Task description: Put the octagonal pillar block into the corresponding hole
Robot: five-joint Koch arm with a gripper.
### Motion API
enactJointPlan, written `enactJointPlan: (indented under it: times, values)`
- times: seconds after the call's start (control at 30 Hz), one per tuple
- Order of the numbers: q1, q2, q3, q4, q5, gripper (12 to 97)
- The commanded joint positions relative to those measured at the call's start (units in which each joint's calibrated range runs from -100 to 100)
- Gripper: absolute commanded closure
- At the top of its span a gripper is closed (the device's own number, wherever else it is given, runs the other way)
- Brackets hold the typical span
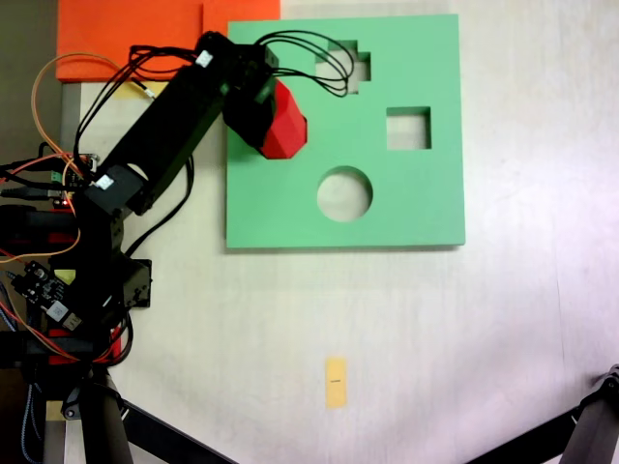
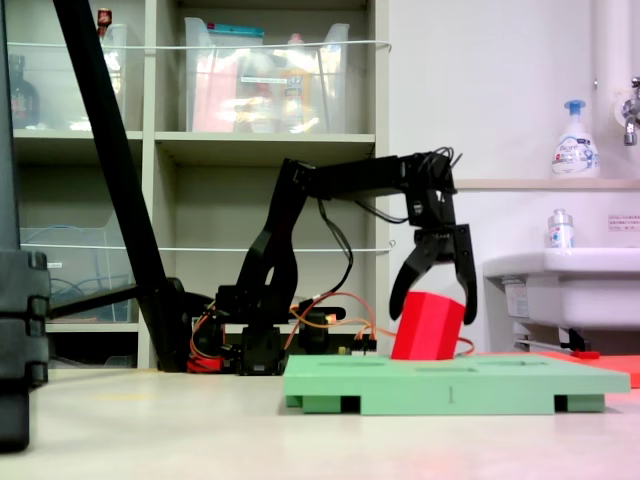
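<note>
Red block (image 2: 428, 325) tilted, its lower edge on or just above the green board (image 2: 500, 385); in the top-down fixed view the block (image 1: 286, 126) lies over the board's upper-left part (image 1: 280, 208), beside the plus-shaped cutout (image 1: 356, 66). The fingers (image 2: 462, 275) straddle the block's top and appear to be grasping it, their tips reaching down its sides; the gripper (image 1: 266, 116) is seen from above as a dark mass overlapping the block.

Step in hand, as judged: carrying or seating the block, not yet inserted. An eight-sided hole cannot be made out on the board; the visible cutouts are the plus shape, a square (image 1: 408, 128) and a round one (image 1: 344, 193), so the target may sit under the block and gripper. The next move likely calls for bringing the block upright, squaring its facets to the hole's edges, then lowering it straight; a tilted entry could jam in the foam.

Surroundings: pale worktop (image 1: 435, 338) bearing the board, a small yellow tag (image 1: 336, 382) well apart below it, an orange sheet (image 1: 126, 34) at the top-left corner, and the arm's base with loose wiring (image 1: 58, 280). Behind, in the side-on fixed view, shelves with clear bins (image 2: 270, 75), a sink (image 2: 560, 285), a pump bottle (image 2: 574, 140), and a dark stand leg (image 2: 110, 160)
</note>
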Motion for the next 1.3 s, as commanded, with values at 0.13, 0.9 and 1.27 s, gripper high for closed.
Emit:
enactJointPlan:
  times: [0.13, 0.9, 1.27]
  values:
    - [-0.78, -0.07, -1.41, 3.09, -0.59, 55.8]
    - [-1.22, -10.13, -4.10, 3.48, -0.63, 26.4]
    - [-3.22, -28.99, 26.31, -10.29, -28.18, 29.8]
